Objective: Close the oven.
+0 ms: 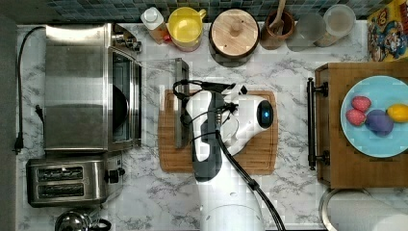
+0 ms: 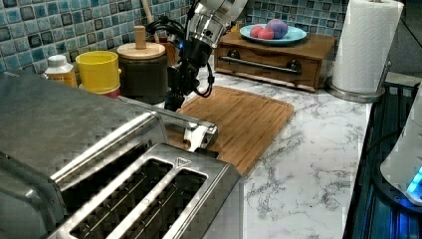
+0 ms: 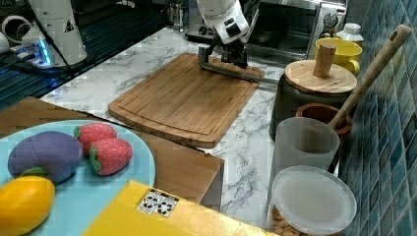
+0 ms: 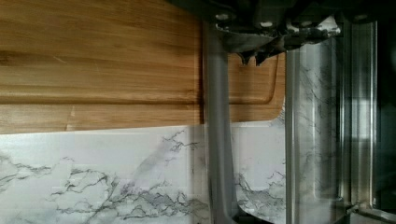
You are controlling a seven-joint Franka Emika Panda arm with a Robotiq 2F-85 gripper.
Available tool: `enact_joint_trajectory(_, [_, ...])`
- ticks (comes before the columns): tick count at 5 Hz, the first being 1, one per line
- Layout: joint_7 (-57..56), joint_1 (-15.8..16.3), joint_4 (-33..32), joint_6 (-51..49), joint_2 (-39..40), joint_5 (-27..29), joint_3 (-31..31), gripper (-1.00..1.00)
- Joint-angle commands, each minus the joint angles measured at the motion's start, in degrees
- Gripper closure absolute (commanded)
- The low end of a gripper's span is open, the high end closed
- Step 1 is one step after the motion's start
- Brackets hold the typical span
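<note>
**Door down, gripper at the bar**

Closest to the wrist camera runs the handle (image 4: 215, 140), a long metal bar crossing the cutting board (image 4: 93, 60) and the marble beneath. It belongs to the oven (image 1: 77, 86), which stands at the top view's left, above the toaster (image 1: 67, 182). Its glass door (image 4: 313, 130) lies folded flat out over the counter, so the bar hangs over the board's edge. The gripper (image 1: 185, 103) sits at the handle near its middle; the jaws are almost closed.

Judging by looks, the door is stiff steel and glass, hinged low, probably fairly heavy, with a smooth bar that may slip. The glass wants no direct push. The bar's middle seems the best hold: lifting there should swing the door up evenly without twisting.
</note>
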Motion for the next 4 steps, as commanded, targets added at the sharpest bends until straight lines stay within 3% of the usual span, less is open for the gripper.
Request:
enact_joint_trajectory(1, [6.03,0.95,6.53,-7.43,2.49,-1.03,1.84,1.00])
enact_joint_trajectory(2, [6.20,0.58,5.77,-10.63,-0.39,0.07,2.92,1.00])
enact_joint_trajectory(4, [7.88,5.02,3.46,-7.51,-7.30,-0.12,6.39,1.00])
